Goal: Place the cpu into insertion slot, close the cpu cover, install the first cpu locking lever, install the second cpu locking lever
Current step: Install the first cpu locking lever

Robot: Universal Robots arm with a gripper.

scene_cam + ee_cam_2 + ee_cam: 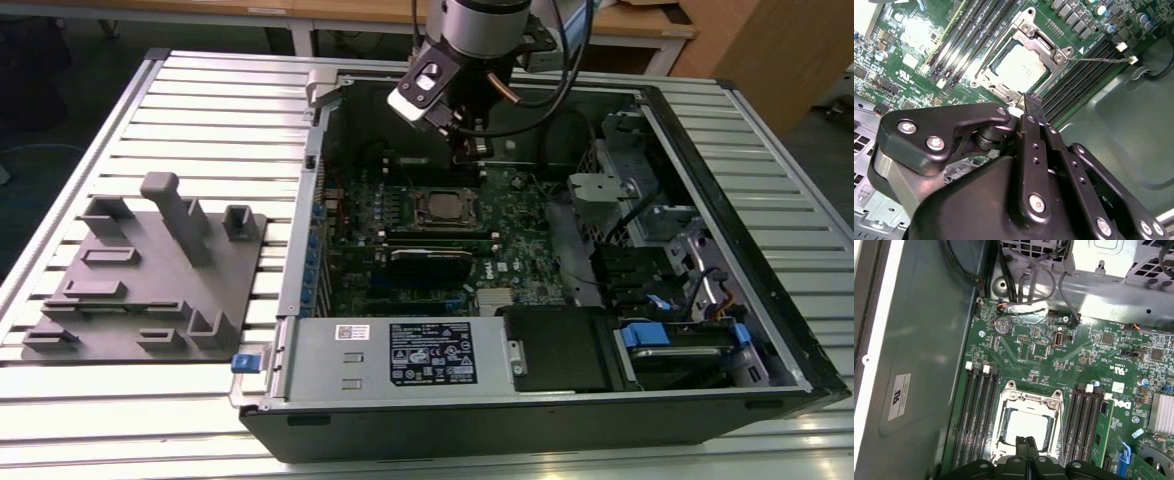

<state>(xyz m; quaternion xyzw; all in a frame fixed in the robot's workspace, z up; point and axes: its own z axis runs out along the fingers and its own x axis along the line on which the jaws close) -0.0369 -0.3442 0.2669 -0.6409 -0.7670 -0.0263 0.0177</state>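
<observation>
The cpu (1019, 67) lies flat in its socket on the green motherboard, silver top up, also seen in the first wrist view (1026, 427) and as a small square in the exterior view (447, 210). The cpu cover (1026, 398), a silver frame, lies down around it (1050, 47). From one socket corner a thin metal lever rod (1099, 59) juts out over the memory slots. My gripper (1032, 101) hovers above the socket's edge with its two slim fingers pressed together and nothing between them. It also appears in the first wrist view (1026, 441) and the exterior view (465, 148).
The open computer case (300, 190) lies on a slatted metal table. A labelled power supply box (427, 352) sits at the case's near side, and drive cages (667, 230) at the exterior view's right. A grey fixture plate (147, 270) stands on the exterior view's left. Memory slots (976, 420) flank the socket.
</observation>
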